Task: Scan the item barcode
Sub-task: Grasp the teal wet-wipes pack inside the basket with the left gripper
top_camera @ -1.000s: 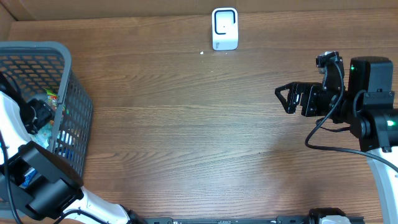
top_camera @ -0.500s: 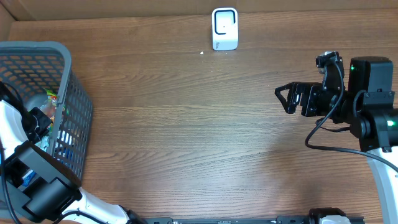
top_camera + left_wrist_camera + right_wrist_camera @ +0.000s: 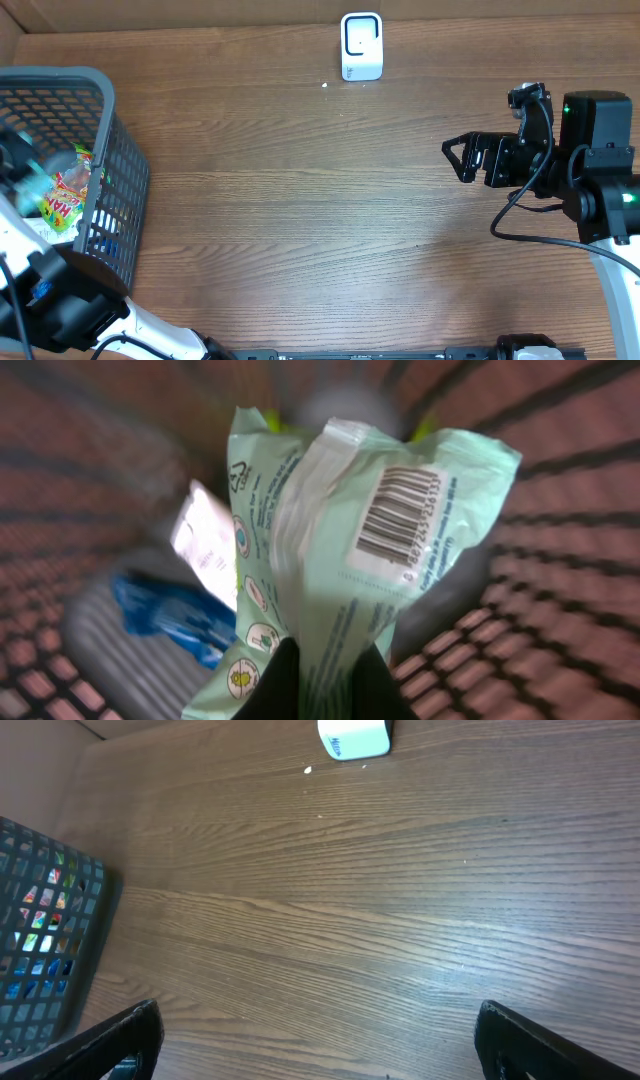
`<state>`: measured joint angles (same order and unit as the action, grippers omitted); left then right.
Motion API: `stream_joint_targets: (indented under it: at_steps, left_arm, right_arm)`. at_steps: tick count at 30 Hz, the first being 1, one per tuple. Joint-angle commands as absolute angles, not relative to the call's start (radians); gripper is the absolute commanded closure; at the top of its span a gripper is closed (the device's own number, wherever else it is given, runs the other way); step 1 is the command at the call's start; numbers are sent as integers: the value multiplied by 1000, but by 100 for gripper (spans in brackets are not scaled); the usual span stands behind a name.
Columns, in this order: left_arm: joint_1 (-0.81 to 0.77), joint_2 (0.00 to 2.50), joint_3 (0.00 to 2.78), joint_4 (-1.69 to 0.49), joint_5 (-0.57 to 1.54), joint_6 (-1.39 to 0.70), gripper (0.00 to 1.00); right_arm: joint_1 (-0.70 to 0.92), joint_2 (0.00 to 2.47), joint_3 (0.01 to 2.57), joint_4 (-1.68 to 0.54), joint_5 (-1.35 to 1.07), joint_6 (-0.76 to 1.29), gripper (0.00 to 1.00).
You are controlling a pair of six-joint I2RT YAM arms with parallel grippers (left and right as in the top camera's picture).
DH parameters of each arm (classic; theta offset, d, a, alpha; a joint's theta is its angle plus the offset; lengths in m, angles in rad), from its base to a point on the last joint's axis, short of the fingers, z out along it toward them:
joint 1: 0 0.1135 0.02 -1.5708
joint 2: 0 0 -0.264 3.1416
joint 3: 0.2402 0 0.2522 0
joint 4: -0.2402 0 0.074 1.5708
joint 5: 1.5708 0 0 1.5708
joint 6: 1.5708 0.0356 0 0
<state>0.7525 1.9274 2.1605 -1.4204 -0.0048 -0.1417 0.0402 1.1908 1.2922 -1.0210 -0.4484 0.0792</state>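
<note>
In the left wrist view my left gripper [image 3: 328, 662] is shut on the lower edge of a pale green packet [image 3: 340, 560]. The packet is held up over the grey basket [image 3: 560, 610], and its barcode [image 3: 397, 515] faces the camera. From overhead the left arm is a blur over the basket [image 3: 120, 170] at the table's left edge. The white scanner [image 3: 361, 45] stands at the far middle of the table and also shows in the right wrist view [image 3: 353, 737]. My right gripper [image 3: 458, 158] hovers open over bare wood at the right, its jaws [image 3: 318, 1020] wide apart with nothing between them.
A blue packet [image 3: 170, 615] and a white one [image 3: 205, 540] lie under the held packet in the basket. A colourful snack bag [image 3: 62, 195] shows in the basket from overhead. The basket's mesh wall [image 3: 45, 960] stands at the left in the right wrist view.
My left gripper has shut on the green packet and the left arm has risen over the basket, uncovering the colourful bag. The right arm has not moved.
</note>
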Motion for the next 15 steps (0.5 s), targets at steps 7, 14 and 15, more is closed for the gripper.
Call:
stream_joint_targets:
  at_steps: [7,14,15]
  left_arm:
    - [603,1899,2699,-1690,251,-65,96]
    - [204,1868,2658,-1690,198,-32,96]
    - [149,1868,2649,-1690,142,-54,96]
  right_arm:
    - [44,1192,1308,-1017,-458,81,0]
    - [44,1192,1308,-1017,-458,81,0]
    - [44,1192,1308,-1017,-458,81,0]
